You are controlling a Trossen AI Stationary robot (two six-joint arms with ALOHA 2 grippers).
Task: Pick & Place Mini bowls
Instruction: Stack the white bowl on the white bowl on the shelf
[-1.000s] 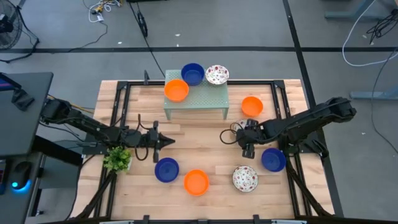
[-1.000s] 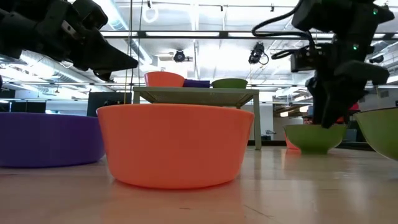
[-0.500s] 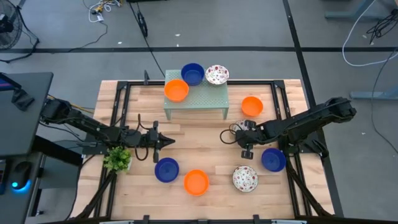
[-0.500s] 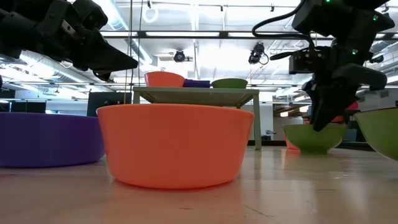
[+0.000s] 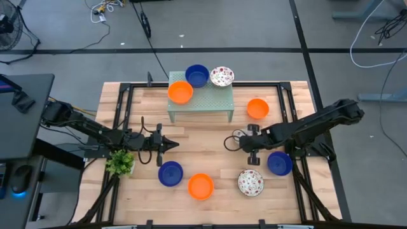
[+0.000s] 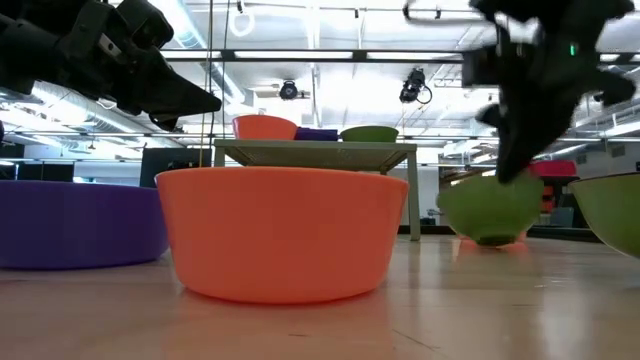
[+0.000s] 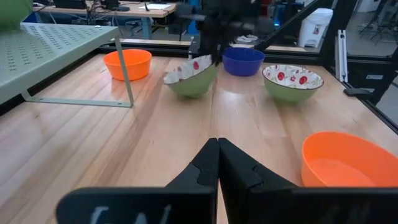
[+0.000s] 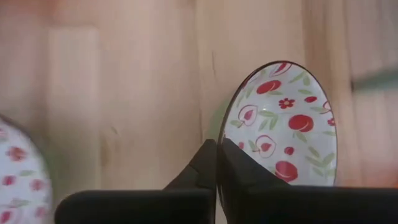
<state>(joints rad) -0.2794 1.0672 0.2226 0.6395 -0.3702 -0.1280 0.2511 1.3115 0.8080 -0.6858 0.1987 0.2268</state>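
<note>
My right gripper (image 5: 245, 141) is shut on a white mini bowl with red floral speckles (image 7: 191, 76) near the table's middle right; the bowl is green outside (image 6: 490, 208). My left gripper (image 5: 169, 145) hovers shut and empty left of centre. A mint-green stand (image 5: 200, 105) carries an orange (image 5: 180, 92), a blue (image 5: 197, 75) and a floral bowl (image 5: 221, 76). Standing on the wood are an orange (image 5: 257, 108), a blue (image 5: 280, 163), a floral (image 5: 250, 182), another orange (image 5: 201, 186) and another blue bowl (image 5: 170, 173). My right gripper pinches the floral bowl's rim (image 8: 221, 138) between its two fingers, one on the speckled inside and one on the outside. The fingers come from above, pointing down. The bowl hangs tilted, held side up; whether its low side (image 7: 181, 92) touches the table I cannot tell.
A small green plant (image 5: 119, 163) stands at the near left, beside the left arm. Black frame rails (image 5: 289, 111) run along the table's sides. Bare wood (image 5: 203, 143) lies between the two grippers.
My right gripper has shut on the floral bowl's rim and shifted a little toward the table's left and near edges. The bowl, which stood flat on the wood, has tipped with its held side raised.
</note>
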